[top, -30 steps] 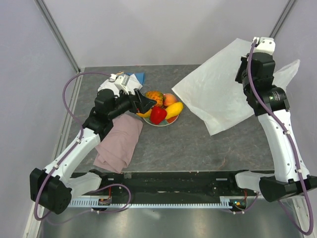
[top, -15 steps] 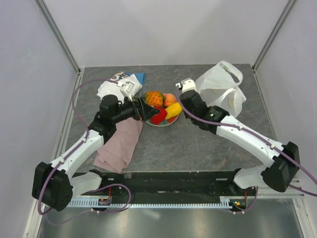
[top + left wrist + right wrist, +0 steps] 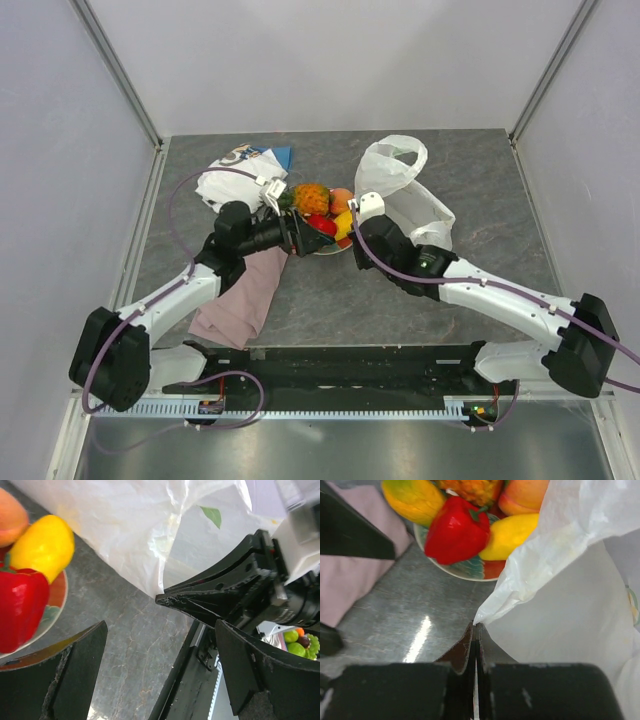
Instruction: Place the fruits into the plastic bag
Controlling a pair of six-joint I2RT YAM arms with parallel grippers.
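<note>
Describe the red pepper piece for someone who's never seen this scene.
Find the grey table, then the round plate of toy fruit near its middle. The red pepper lies on the plate's near side beside a yellow mango; it is the only glossy red, lobed piece, with a green stem.

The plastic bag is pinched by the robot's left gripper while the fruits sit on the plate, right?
Not the left. The right gripper is shut on the plastic bag at its edge, as the right wrist view shows; the left gripper is open and holds nothing. The fruits do sit on the plate.
</note>
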